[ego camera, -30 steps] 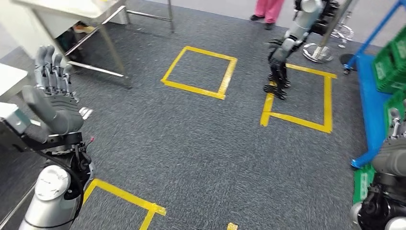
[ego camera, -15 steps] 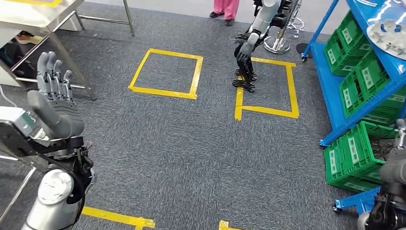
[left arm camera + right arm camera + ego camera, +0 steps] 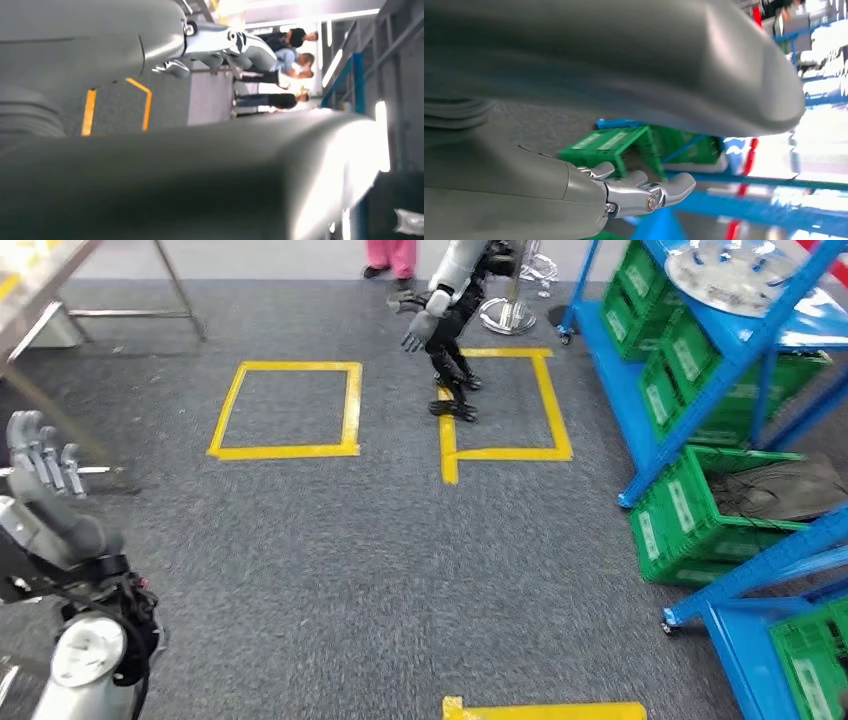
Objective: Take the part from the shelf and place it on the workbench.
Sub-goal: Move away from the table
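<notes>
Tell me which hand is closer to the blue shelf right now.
Right, probably. The right hand has the blue shelf with green crates just beyond its fingers; the left hand is raised at the far left, across the floor from it.

Bright, wrist views blurred, glaring

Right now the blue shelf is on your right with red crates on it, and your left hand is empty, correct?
Not quite: the crates on the blue shelf are green, not red, as the head view shows. The shelf is on the right, and the left hand holds nothing.
</notes>
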Tool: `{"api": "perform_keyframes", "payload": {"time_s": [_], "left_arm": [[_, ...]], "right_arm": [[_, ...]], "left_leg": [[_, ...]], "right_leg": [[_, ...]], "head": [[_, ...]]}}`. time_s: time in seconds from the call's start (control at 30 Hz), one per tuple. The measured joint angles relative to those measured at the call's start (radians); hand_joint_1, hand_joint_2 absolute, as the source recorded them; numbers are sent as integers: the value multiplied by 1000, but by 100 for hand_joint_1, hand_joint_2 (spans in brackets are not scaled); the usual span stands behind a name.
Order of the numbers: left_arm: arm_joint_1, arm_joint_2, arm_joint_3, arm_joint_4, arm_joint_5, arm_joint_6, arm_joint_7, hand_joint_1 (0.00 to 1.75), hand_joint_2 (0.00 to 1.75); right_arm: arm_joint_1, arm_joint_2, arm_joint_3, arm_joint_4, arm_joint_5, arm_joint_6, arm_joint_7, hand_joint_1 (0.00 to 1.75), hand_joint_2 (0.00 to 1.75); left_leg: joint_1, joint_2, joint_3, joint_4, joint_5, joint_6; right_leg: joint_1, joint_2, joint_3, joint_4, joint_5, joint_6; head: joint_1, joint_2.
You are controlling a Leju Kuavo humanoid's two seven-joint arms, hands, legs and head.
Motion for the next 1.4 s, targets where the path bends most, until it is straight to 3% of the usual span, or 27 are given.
{"api": "perform_keyframes", "payload": {"time_s": [0.07,0.1,0.13,0.2,0.27,0.3,0.37,0.4,0.43,0.5,0.53,0.6,0.63,0.67,0.73,0.8,0.87,0.9,0.97,1.03,1.1,1.13,1.17,1.2,1.27,1.33,1.4], "left_arm": [[24,-1,16,32,21,0,-14,0,0],[41,-2,23,59,43,1,-31,0,0],[61,-3,36,102,83,0,-62,0,0],[99,-6,76,223,222,-6,-147,0,0],[125,-10,114,353,371,-27,-220,0,0],[126,-12,129,416,419,-46,-242,0,0],[107,-17,153,562,484,-100,-288,0,0],[92,-20,162,638,507,-127,-311,0,0],[81,-24,169,709,525,-150,-333,0,0],[70,-31,183,827,542,-174,-365,0,0],[66,-34,189,877,546,-179,-372,0,0],[52,-40,198,972,549,-180,-369,0,0],[43,-44,202,1014,551,-182,-362,0,0],[36,-48,204,1055,553,-185,-351,0,0],[22,-58,206,1128,551,-195,-321,0,0],[8,-71,204,1206,530,-202,-267,0,0],[1,-91,194,1279,492,-225,-187,0,0],[1,-104,184,1310,470,-247,-141,0,0],[4,-130,158,1368,430,-305,-42,0,0],[12,-150,132,1422,405,-348,28,0,0],[19,-164,112,1464,396,-359,56,0,0],[20,-170,104,1482,394,-361,61,0,0],[19,-175,96,1498,392,-360,65,0,0],[17,-179,88,1512,391,-360,68,0,0],[10,-187,75,1536,387,-361,73,0,0],[2,-194,59,1555,365,-379,95,0,0],[-2,-203,33,1567,320,-423,140,0,0]], "right_arm": [[18,16,-12,47,-48,22,-25,0,0],[31,27,-21,90,-73,38,-43,0,0],[38,40,-38,160,-99,64,-72,0,0],[39,71,-89,363,-148,132,-139,0,0],[26,96,-141,576,-167,183,-182,0,0],[13,105,-158,671,-165,198,-190,0,0],[-31,122,-184,868,-155,223,-192,0,0],[-50,133,-193,955,-150,231,-189,0,0],[-67,143,-199,1032,-145,236,-187,0,0],[-93,166,-207,1156,-141,240,-186,0,0],[-106,175,-210,1211,-141,241,-185,0,0],[-120,192,-215,1308,-139,243,-174,0,0],[-124,199,-217,1351,-135,243,-159,0,0],[-130,204,-217,1389,-128,240,-139,0,0],[-145,215,-217,1453,-108,230,-82,0,0],[-164,233,-216,1510,-88,223,-16,0,0],[-174,254,-213,1559,-73,223,56,0,0],[-173,267,-211,1580,-69,226,91,0,0],[-174,294,-206,1617,-63,237,151,0,0],[-183,320,-197,1649,-56,247,184,0,0],[-190,341,-189,1675,-51,253,197,0,0],[-191,348,-186,1686,-50,254,201,0,0],[-191,353,-184,1696,-49,255,203,0,0],[-191,356,-182,1706,-48,256,205,0,0],[-192,360,-177,1719,-47,258,207,0,0],[-193,362,-172,1731,-43,265,212,0,0],[-192,363,-165,1743,-37,280,222,0,0]], "left_leg": [[0,-26,-73,116,-31,-4],[1,-27,-94,137,-23,-5],[2,-29,-93,117,4,-6],[7,-60,-39,-14,78,-7],[10,-97,11,-114,106,-3],[9,-103,18,-126,101,1],[6,-76,26,-133,106,13],[8,-62,31,-138,107,19],[9,-48,37,-143,108,25],[6,-19,42,-148,106,33],[3,-3,42,-148,104,35],[0,27,42,-147,100,36],[-1,41,43,-147,98,35],[-1,55,45,-147,96,33],[-3,82,53,-147,90,26],[0,107,64,-149,81,12],[5,133,79,-155,72,-2],[7,125,86,-152,66,-7],[11,60,68,-96,32,-14],[14,-8,1,36,-27,-18],[15,-23,-62,132,-48,-21],[15,-25,-69,126,-29,-22],[17,-29,-57,81,7,-22],[20,-42,-29,9,49,-22],[23,-76,19,-105,94,-21],[19,-83,40,-129,91,-10],[18,-62,50,-132,92,7]], "right_leg": [[-3,30,0,0,0,-2],[-4,45,0,1,-1,-2],[-6,61,1,1,-2,-1],[-11,93,4,4,-6,6],[-17,120,-4,12,-8,18],[-20,132,-11,13,-7,25],[-25,152,-20,12,-2,38],[-24,141,-25,20,-5,43],[-23,113,-38,43,-16,48],[-23,37,-94,149,-65,56],[-27,15,-130,217,-94,59],[-34,-1,-169,292,-116,64],[-36,-4,-157,274,-102,64],[-35,-12,-124,217,-76,62],[-27,-56,-40,74,-36,53],[-16,-82,0,8,-34,43],[-11,-58,12,1,-40,34],[-12,-44,26,-8,-36,29],[-19,-21,55,-26,-23,17],[-23,6,59,-31,-19,10],[-23,41,59,-28,-22,9],[-24,57,60,-26,-25,11],[-26,73,61,-21,-29,14],[-28,89,61,-15,-34,19],[-29,114,58,0,-45,32],[-30,131,44,6,-53,45],[-34,134,34,11,-57,56]], "head": [[-12,0],[-16,0],[-18,0],[-23,0],[-28,0],[-28,0],[-31,0],[-29,0],[-24,0],[-9,0],[-3,0],[0,0],[2,0],[5,0],[8,0],[6,0],[5,0],[4,0],[-2,0],[-12,0],[-23,0],[-27,0],[-31,0],[-35,0],[-41,0],[-41,0],[-38,0]]}}
